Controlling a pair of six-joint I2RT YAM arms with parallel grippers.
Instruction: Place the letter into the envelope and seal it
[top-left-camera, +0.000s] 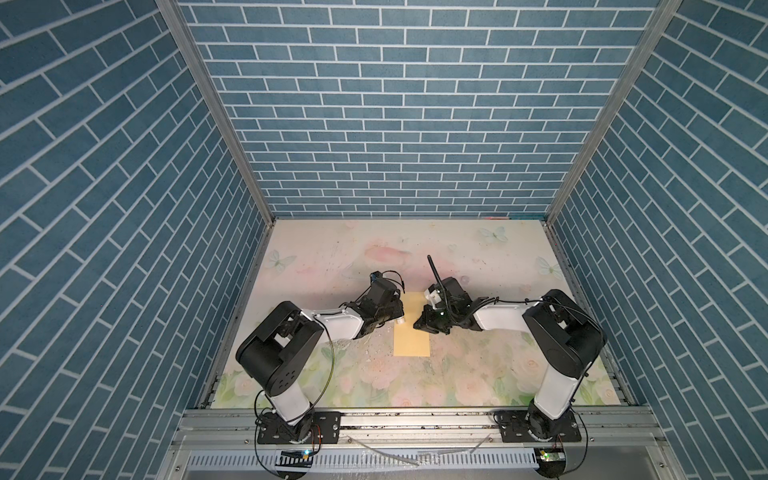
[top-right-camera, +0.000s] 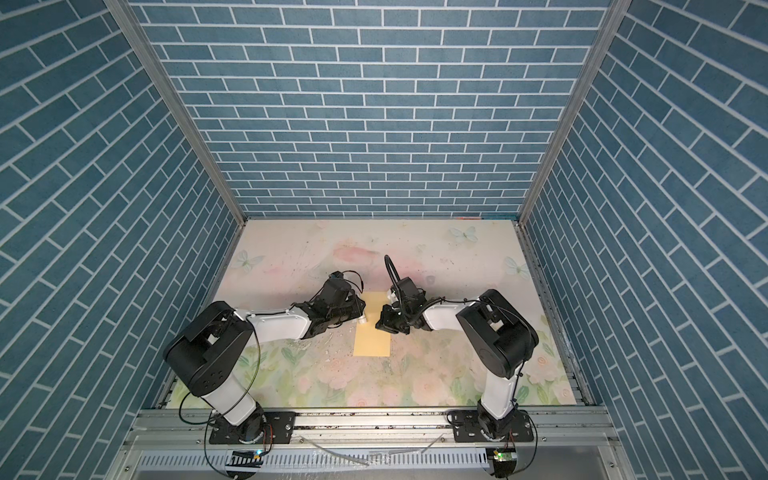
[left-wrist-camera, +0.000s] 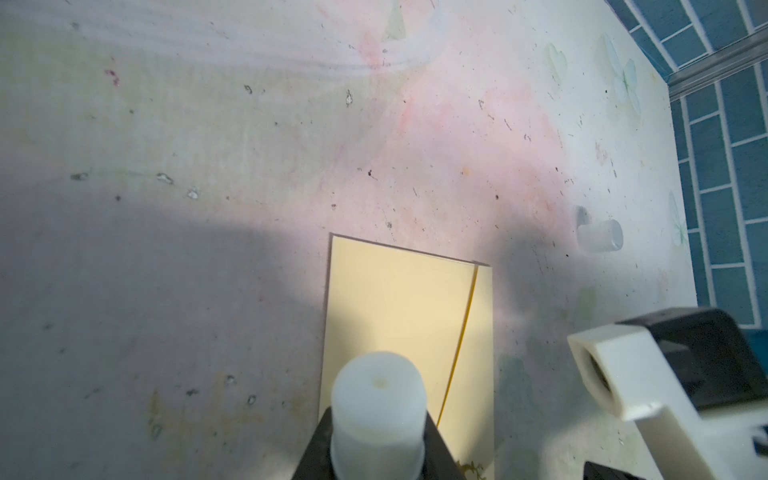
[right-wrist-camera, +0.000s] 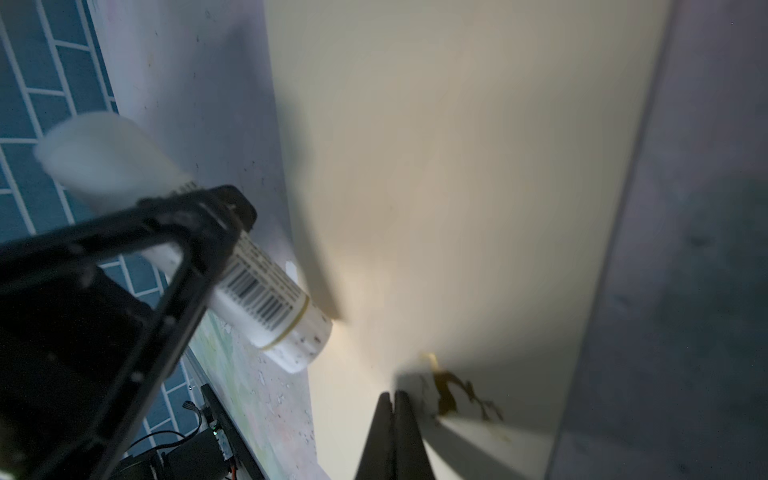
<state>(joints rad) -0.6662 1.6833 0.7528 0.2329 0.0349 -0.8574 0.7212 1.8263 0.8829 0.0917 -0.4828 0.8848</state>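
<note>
**A:** Start with the right gripper (right-wrist-camera: 392, 405). How does it stand?

**B:** Its two dark fingers are pressed flat together with nothing between them. The tips point down at the envelope (top-left-camera: 411, 338) and seem to touch the paper.

**A:** And right beside those tips?

**B:** A small dark squiggle mark (right-wrist-camera: 453, 395), brownish-gold, sits on the envelope just next to them.

**A:** How does the envelope itself look?

**B:** Long, narrow and plain yellow-tan, lying flat on the flowered table (top-left-camera: 457, 374). It runs lengthwise away from the tips on both sides. A thin, darker yellow line (left-wrist-camera: 461, 332) runs lengthwise near one long edge of it. The rest is bare and smooth.

**A:** Across the envelope from the right gripper?

**B:** The left gripper (top-left-camera: 392, 316), facing it from the envelope's opposite long edge. Its fingers pinch a white glue stick (right-wrist-camera: 266, 299) with a barcode label.

**A:** Where does the stick reach?

**B:** One end pokes out past the left fingers, just at the envelope's edge — whether it touches the paper I cannot tell.

**A:** Anything further out?

**B:** A small translucent cap (left-wrist-camera: 600, 236) lies on its side on the table, beyond the envelope's far end and apart from both grippers.
</note>
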